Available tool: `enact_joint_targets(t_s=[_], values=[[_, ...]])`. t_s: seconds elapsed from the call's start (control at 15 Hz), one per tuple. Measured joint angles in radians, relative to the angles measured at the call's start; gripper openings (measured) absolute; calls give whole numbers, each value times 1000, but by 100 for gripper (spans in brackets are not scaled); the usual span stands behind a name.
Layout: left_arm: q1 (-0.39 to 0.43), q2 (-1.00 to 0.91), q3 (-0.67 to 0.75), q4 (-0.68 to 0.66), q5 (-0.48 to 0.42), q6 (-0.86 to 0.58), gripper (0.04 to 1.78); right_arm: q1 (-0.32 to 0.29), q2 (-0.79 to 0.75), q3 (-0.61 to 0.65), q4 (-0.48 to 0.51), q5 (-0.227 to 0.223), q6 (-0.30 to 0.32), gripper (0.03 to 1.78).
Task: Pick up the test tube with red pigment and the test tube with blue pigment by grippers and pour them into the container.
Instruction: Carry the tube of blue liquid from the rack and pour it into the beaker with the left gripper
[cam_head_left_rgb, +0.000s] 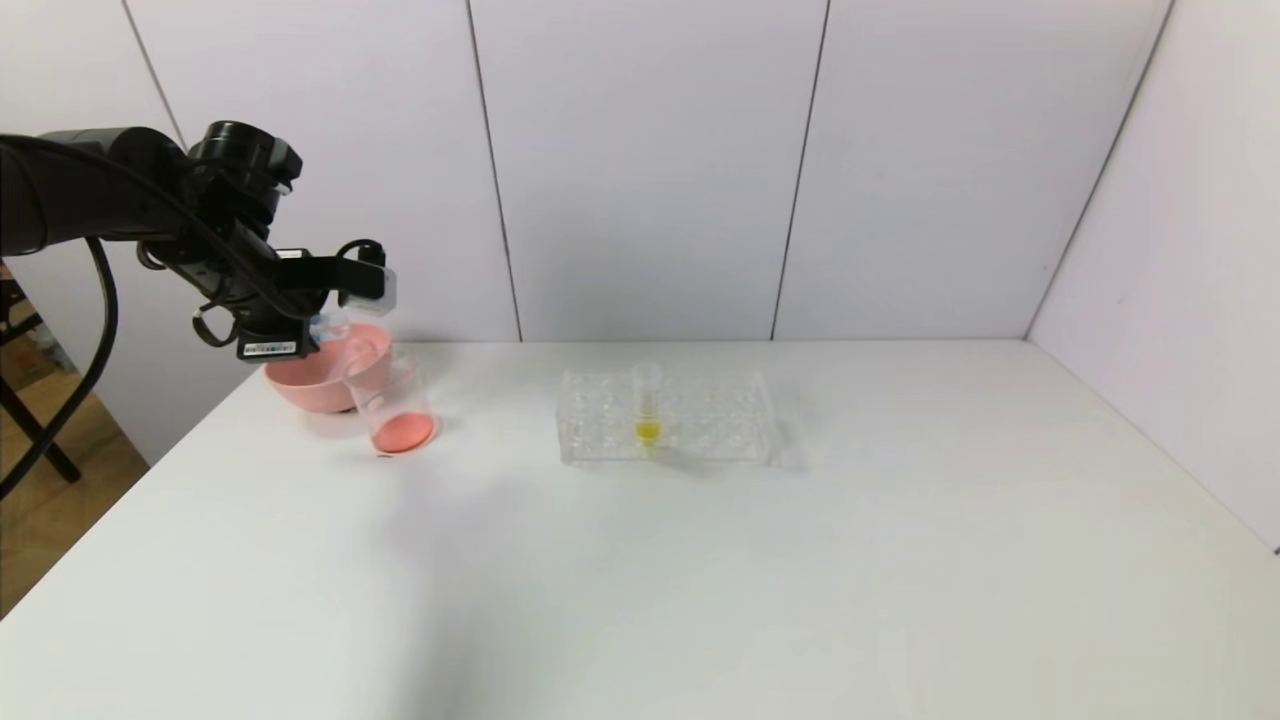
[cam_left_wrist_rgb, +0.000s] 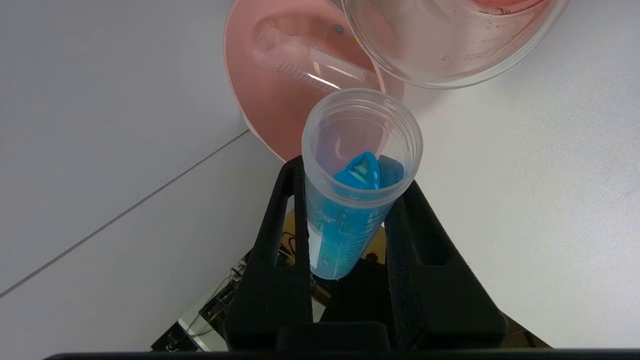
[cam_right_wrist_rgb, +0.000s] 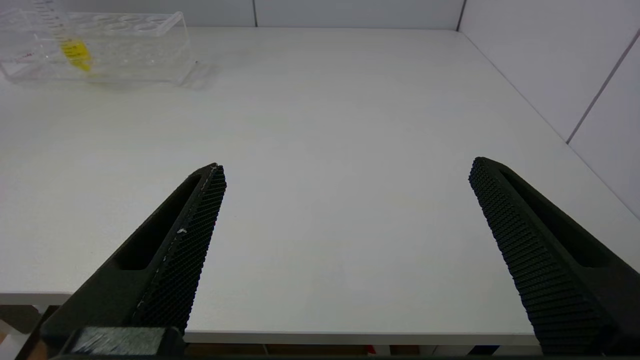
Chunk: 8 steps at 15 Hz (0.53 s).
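My left gripper (cam_head_left_rgb: 345, 278) (cam_left_wrist_rgb: 350, 175) is shut on the test tube with blue pigment (cam_left_wrist_rgb: 345, 225) (cam_head_left_rgb: 378, 290). It holds the tube tilted, with its mouth just above and beside the rim of the container (cam_head_left_rgb: 395, 400) (cam_left_wrist_rgb: 440, 45). Blue liquid lies along the tube's inside, short of the mouth. The container is a clear glass beaker with red-pink liquid at its bottom. A clear tube (cam_left_wrist_rgb: 310, 67) lies in the pink bowl (cam_head_left_rgb: 300, 385) (cam_left_wrist_rgb: 270, 95); no red liquid shows in it. My right gripper (cam_right_wrist_rgb: 347, 167) is open and empty over the table's front edge, outside the head view.
A clear tube rack (cam_head_left_rgb: 665, 415) (cam_right_wrist_rgb: 100, 47) stands mid-table with one yellow-liquid tube (cam_head_left_rgb: 647, 405) (cam_right_wrist_rgb: 70, 45) upright in it. The pink bowl sits behind the beaker at the table's far left. White walls close the back and right sides.
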Motion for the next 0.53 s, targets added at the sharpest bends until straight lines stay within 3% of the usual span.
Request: enact_joint_targets(t_s=[0.53], values=[[-15,2,-1,47,62,-43,44,0,0,0,0,0,0,178]])
